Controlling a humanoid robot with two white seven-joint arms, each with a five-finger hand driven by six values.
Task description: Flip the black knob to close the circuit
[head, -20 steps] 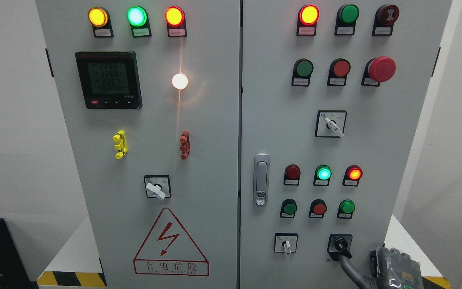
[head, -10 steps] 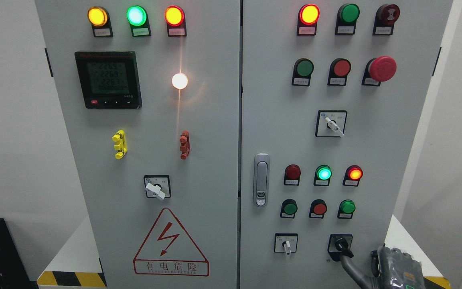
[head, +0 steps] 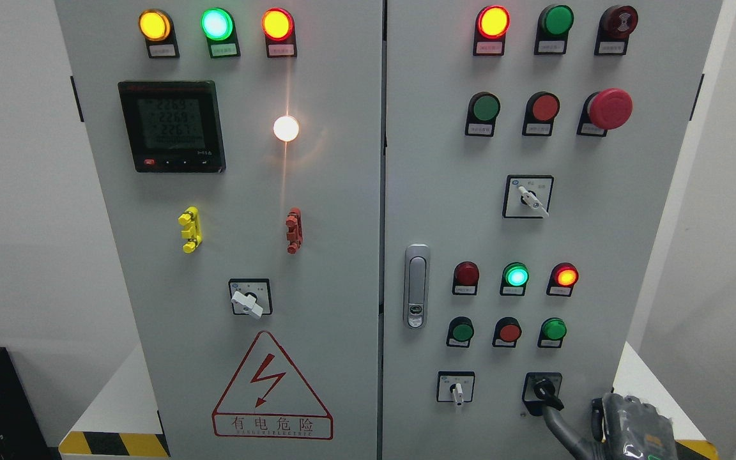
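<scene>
The black knob (head: 544,390) sits in a black square plate at the bottom right of the right cabinet door (head: 598,255), its lever pointing down and to the right. My right hand (head: 630,427) comes in at the lower right corner, mostly cut off by the picture's edge. One dark finger (head: 561,427) stretches up and left, its tip touching the end of the knob's lever. It grasps nothing. The left arm does not show.
A white-handled selector (head: 457,390) is left of the black knob; two more selectors (head: 532,199) (head: 248,301) sit higher. Lit lamps, push buttons (head: 509,331), a red emergency button (head: 609,108), a door latch (head: 415,285) and a meter (head: 171,125) fill the panel.
The right hand has stayed in about the same place at the lower right. The finger stays at the knob's lever, which keeps its direction.
</scene>
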